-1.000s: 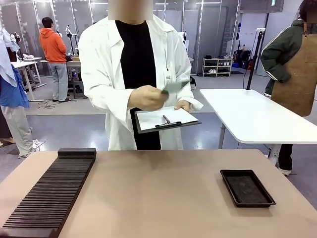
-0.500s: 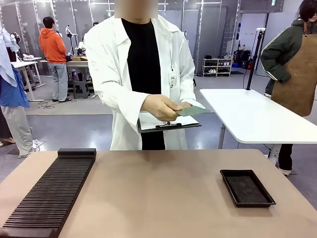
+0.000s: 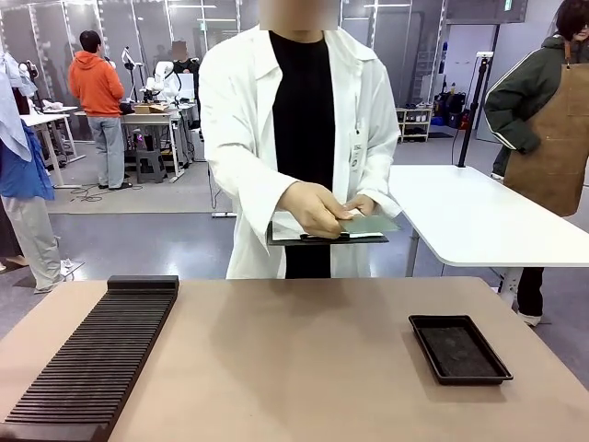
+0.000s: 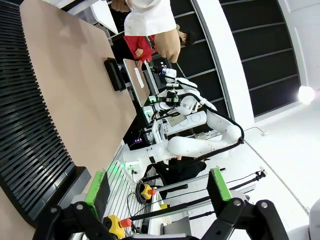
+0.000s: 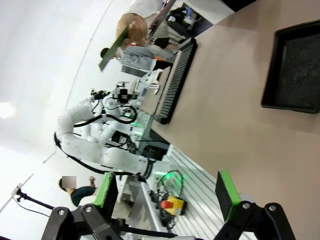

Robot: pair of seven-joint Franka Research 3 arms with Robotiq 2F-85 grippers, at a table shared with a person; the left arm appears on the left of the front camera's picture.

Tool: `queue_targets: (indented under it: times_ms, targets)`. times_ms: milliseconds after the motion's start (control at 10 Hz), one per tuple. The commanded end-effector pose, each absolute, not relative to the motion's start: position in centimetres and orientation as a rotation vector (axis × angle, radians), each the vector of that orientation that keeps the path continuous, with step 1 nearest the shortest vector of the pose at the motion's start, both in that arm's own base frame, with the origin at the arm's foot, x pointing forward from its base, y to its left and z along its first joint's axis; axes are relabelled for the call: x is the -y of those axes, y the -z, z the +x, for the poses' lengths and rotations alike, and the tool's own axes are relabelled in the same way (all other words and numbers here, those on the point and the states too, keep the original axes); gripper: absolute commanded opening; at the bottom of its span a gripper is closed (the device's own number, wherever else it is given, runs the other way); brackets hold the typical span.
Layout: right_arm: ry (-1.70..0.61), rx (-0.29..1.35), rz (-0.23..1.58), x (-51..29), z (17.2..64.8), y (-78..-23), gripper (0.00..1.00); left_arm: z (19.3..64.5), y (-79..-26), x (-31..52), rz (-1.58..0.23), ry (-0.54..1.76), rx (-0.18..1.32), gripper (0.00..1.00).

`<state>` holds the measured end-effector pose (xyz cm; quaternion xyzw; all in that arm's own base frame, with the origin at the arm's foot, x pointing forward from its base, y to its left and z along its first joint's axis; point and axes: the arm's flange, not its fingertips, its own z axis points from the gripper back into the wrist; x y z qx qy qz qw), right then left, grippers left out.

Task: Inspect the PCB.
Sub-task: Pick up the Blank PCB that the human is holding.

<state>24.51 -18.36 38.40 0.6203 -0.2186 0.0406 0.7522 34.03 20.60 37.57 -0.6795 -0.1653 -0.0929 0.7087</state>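
Note:
Across the table, a person in a white coat holds the green PCB [image 3: 370,224] flat in one hand [image 3: 316,208], low over a dark clipboard [image 3: 304,238] held in the other. The right wrist view shows the PCB [image 5: 112,50] nearly edge-on in that hand. My left gripper [image 4: 159,192] stands open with nothing between its green-padded fingers, back from the table's near edge. Open too, and likewise empty, is my right gripper [image 5: 166,195], also far from the PCB.
A long black slotted rack [image 3: 97,354] lies on the table's left side. A shallow black tray [image 3: 458,348] sits at the right. The tan tabletop [image 3: 294,368] between them is bare. Other people and a white table [image 3: 469,216] stand behind.
The person has stepped to the picture's right and brought the PCB down from chest height to just over the clipboard. Neither gripper has changed.

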Motion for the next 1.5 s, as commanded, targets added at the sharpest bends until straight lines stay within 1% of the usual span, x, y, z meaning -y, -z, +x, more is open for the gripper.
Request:
queue_targets:
  times_ms: [0,100,200,300,400,600,1000,1400]
  targets:
    - [0.008,0.356,1.446,15.5,26.4,-43.2,1.00,33.8,-37.9,-20.7,-1.496,0.211,0.367,1.00]
    - [0.026,0.281,1.463,13.6,27.6,-45.2,1.00,33.8,-37.9,-20.7,-1.496,0.211,0.367,1.00]
    - [0.044,0.243,1.457,12.3,28.8,-46.2,1.00,33.8,-37.9,-20.7,-1.496,0.211,0.367,1.00]
    - [0.055,0.211,1.489,10.7,29.9,-47.1,1.00,33.8,-37.9,-20.7,-1.496,0.211,0.367,1.00]
    - [0.097,0.143,1.473,6.1,32.9,-48.5,1.00,33.8,-37.9,-20.7,-1.496,0.211,0.367,1.00]
    - [0.102,0.136,1.470,5.4,33.4,-48.7,1.00,33.8,-37.9,-20.7,-1.496,0.211,0.367,1.00]
    - [0.161,0.084,1.442,0.1,37.4,-48.6,1.00,33.8,-37.9,-20.7,-1.496,0.211,0.367,1.00]
    - [0.184,0.028,1.451,-4.4,39.8,-47.9,1.00,33.8,-37.9,-20.7,-1.496,0.211,0.367,1.00]
